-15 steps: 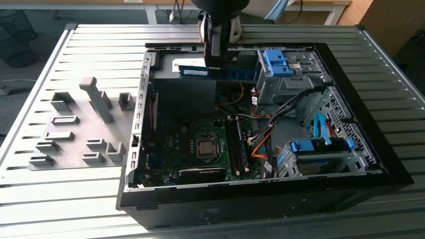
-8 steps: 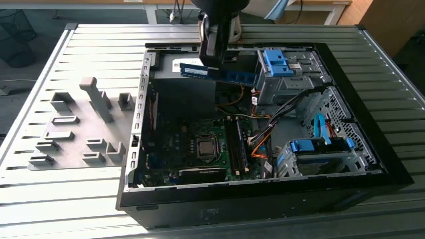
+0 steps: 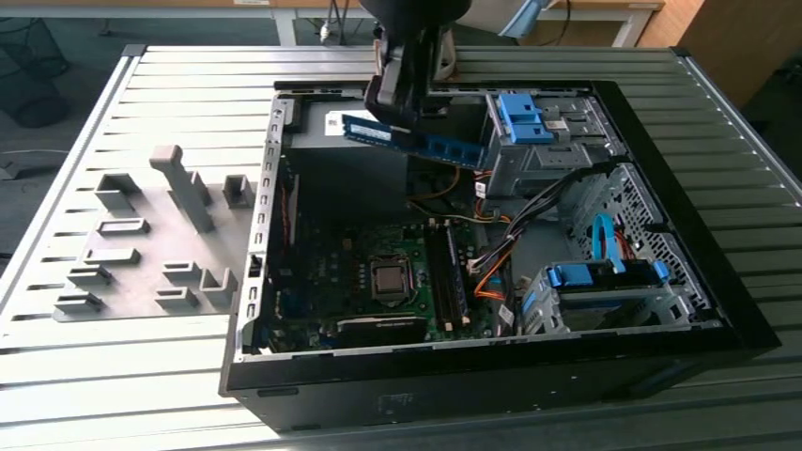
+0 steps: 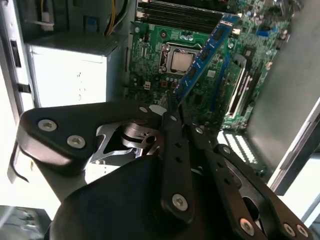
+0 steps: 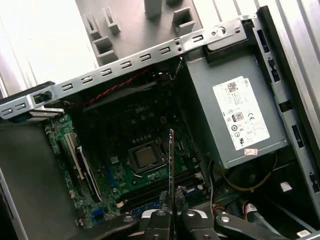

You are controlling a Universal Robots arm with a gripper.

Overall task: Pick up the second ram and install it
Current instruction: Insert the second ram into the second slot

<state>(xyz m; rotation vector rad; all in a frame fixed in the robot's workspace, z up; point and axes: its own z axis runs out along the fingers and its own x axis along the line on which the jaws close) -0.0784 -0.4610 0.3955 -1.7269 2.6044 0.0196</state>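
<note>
The second ram (image 3: 420, 144) is a long blue stick with dark chips. It hangs tilted in the air over the back of the open computer case (image 3: 739, 310), with my gripper (image 3: 393, 115) shut on it near its middle. In the second wrist view the ram (image 4: 202, 57) juts out from between the fingers (image 4: 172, 125) towards the green motherboard (image 4: 200, 40). The first wrist view shows the ram (image 5: 171, 160) edge-on above the processor socket (image 5: 145, 157), and the dark memory slots (image 5: 160, 192) lie close beside it. On the motherboard (image 3: 376, 282) the slots (image 3: 445, 272) lie well below the stick.
A grey power supply (image 5: 235, 120) fills one corner of the case. Blue drive cages (image 3: 527, 117) (image 3: 602, 277) and orange and black cables (image 3: 495, 272) stand on the exterior view's right. Grey holders (image 3: 163, 235) sit on the slatted table at the exterior view's left.
</note>
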